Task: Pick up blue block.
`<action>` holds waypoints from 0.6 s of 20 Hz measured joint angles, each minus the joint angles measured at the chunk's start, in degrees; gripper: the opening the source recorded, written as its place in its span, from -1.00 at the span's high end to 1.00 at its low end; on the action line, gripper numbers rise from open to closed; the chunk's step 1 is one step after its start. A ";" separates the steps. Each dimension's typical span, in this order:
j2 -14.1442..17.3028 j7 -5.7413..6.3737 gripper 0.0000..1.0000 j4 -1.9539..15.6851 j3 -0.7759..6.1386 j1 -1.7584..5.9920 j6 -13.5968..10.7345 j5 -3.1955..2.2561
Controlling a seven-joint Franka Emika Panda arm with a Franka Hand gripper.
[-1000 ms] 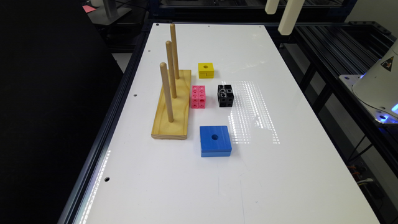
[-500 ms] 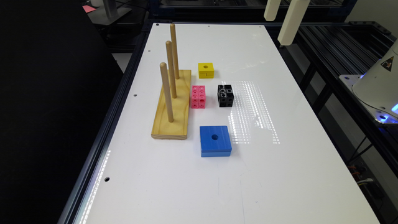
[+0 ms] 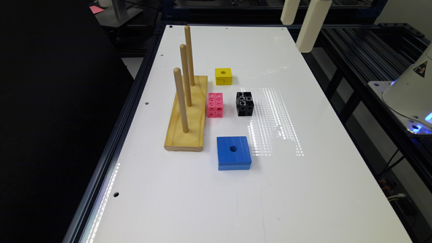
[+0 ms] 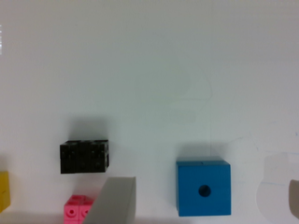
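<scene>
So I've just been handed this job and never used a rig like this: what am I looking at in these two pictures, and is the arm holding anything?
One picture comes from a camera standing off the arm, looking along a white table. The pale pieces at its top edge are parts of the robot arm, high above the far end. The other picture comes from a camera on the arm's wrist, looking down.

On the table: a wooden base with three upright pegs, a yellow cube, a pink cube, a black cube and the blue block, the flat slab with a centre hole that you are to pick up. It lies alone, untouched. Nothing is held; the grey shapes at the wrist picture's edge are the gripper, open.
</scene>
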State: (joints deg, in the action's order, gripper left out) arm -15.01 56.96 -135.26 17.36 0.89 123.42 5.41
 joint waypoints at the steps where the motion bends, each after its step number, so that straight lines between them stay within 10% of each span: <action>1: 0.79 0.13 -1.00 0.68 0.12 0.05 0.00 -0.01; 12: 8.03 0.27 -1.00 1.07 0.56 0.41 5.25 -0.26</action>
State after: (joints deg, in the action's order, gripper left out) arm -6.98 57.23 -134.19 17.92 1.31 128.67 5.15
